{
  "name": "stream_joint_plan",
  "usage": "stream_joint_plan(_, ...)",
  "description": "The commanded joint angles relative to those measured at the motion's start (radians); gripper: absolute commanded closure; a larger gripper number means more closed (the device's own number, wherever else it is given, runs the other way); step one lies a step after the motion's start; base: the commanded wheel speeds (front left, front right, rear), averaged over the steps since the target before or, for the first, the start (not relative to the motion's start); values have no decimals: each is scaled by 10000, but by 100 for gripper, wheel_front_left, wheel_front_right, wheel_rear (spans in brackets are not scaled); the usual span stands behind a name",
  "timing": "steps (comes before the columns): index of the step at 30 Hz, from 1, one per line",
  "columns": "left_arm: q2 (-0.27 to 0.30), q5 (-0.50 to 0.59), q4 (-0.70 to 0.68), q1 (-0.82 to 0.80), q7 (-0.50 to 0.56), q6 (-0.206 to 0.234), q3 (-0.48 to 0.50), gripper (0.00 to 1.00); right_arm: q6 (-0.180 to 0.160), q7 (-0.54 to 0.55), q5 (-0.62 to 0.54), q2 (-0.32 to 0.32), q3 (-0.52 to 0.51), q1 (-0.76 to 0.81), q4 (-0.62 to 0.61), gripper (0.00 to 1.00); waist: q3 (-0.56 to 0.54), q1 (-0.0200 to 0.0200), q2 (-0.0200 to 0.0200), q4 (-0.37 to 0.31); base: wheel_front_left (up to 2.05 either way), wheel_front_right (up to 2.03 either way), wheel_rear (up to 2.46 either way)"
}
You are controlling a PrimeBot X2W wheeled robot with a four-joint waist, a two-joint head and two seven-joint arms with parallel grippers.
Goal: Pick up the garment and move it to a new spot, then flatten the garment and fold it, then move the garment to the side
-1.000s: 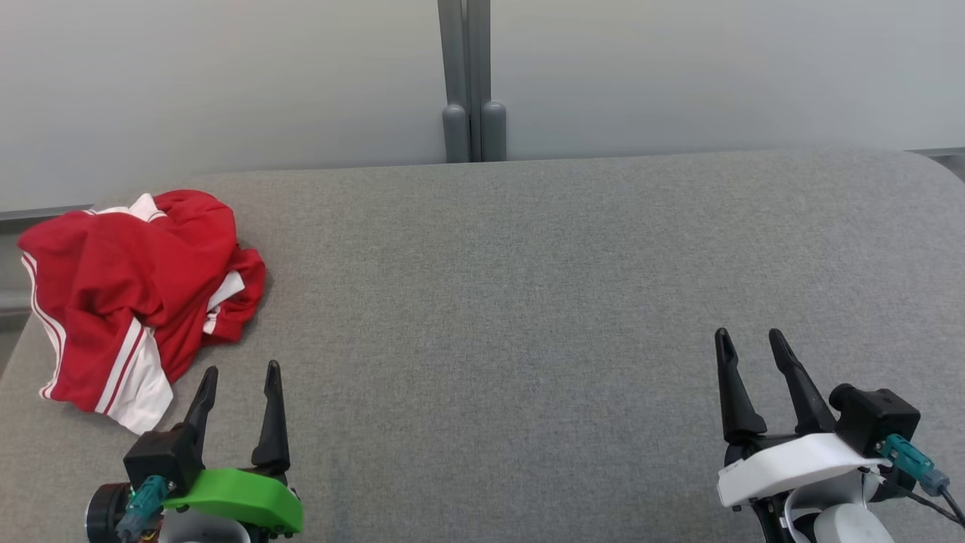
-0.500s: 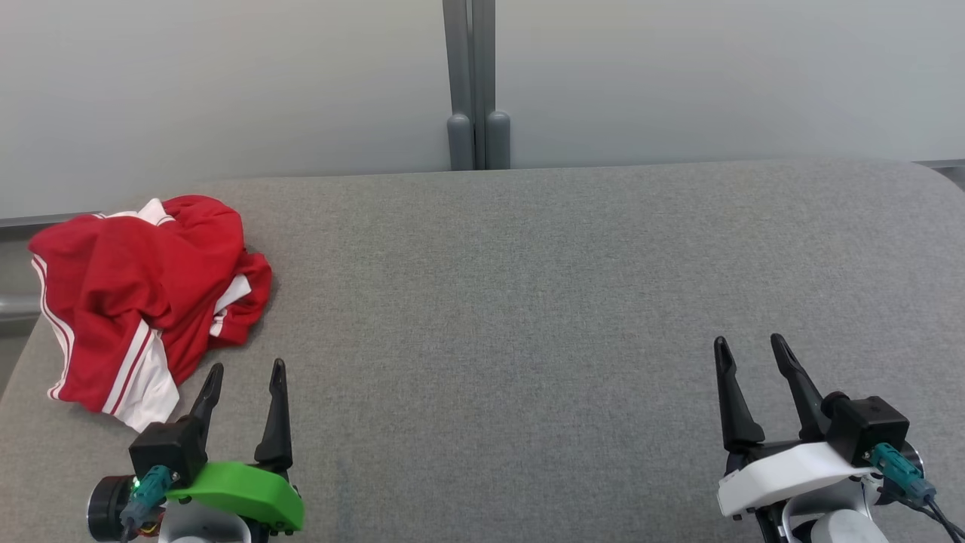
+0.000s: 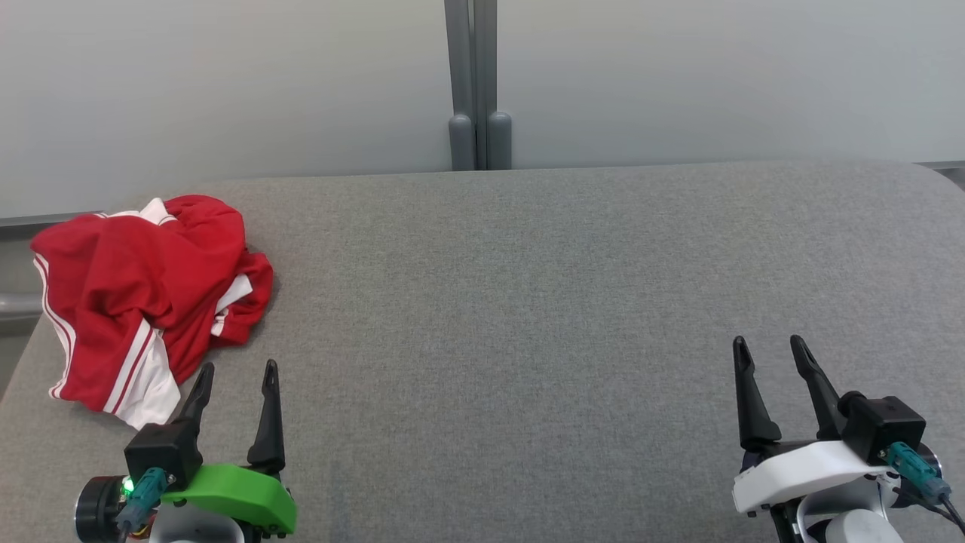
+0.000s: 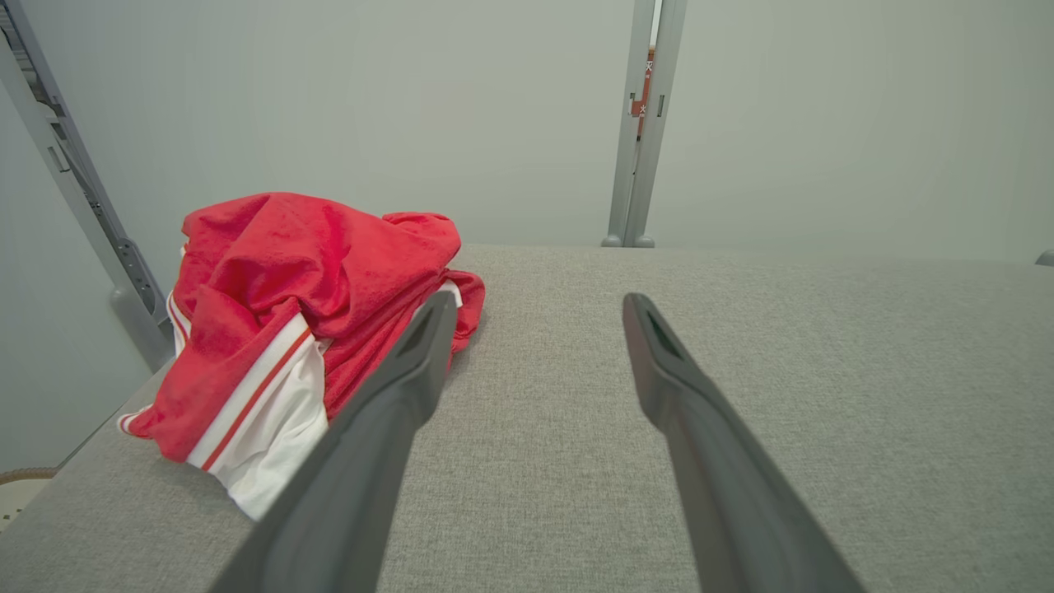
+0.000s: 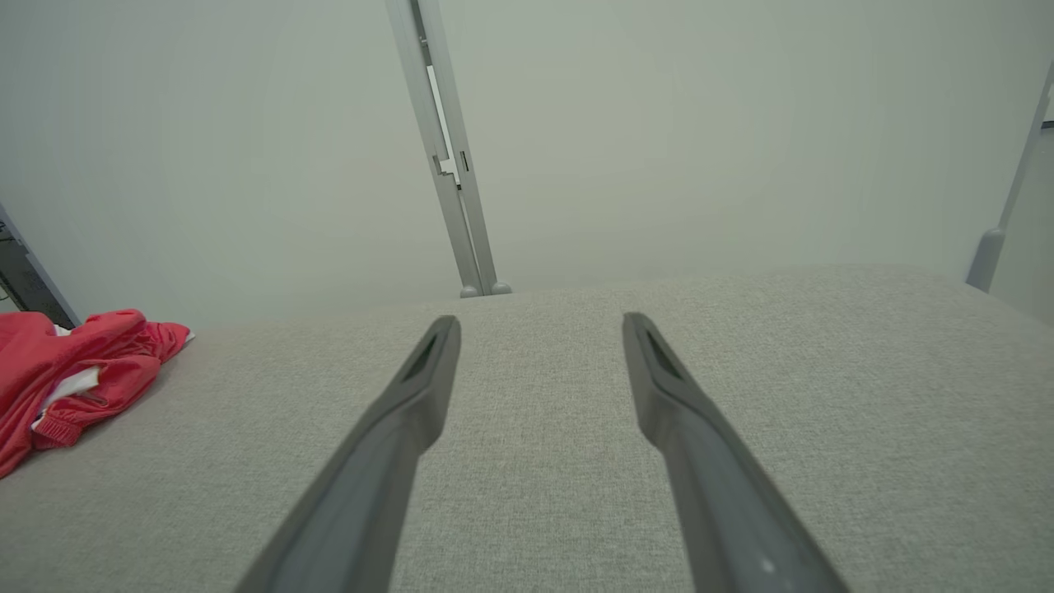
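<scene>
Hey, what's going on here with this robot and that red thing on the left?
Nothing is being handled yet. A crumpled red and white garment lies at the left end of the grey surface. The left gripper hovers close beside it, jaws open and empty. The right gripper hangs over bare fabric far to the right, jaws open too. The pickup has not begun.

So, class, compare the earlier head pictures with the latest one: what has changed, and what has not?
The whole view shifted slightly. The left pincer edged left and the right pincer edged right, both open and empty. The red garment stayed crumpled at the left end of the table, untouched.
</scene>
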Motion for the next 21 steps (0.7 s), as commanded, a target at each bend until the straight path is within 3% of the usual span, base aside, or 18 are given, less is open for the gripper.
stream_joint_plan(1, 54, -18, -102, 163, 38, 78, 25, 0, 1, 43, 105, -38, -59, 86, -13, 0, -2, 0, 0, 1, 0, 0, 0)
stream_joint_plan(21, 206, -215, -6, 183, 29, 277, -55, 0, 1, 150, 249, -37, -100, 103, 87, 0, 18, 0, 0, 27, 0, 0, 0)
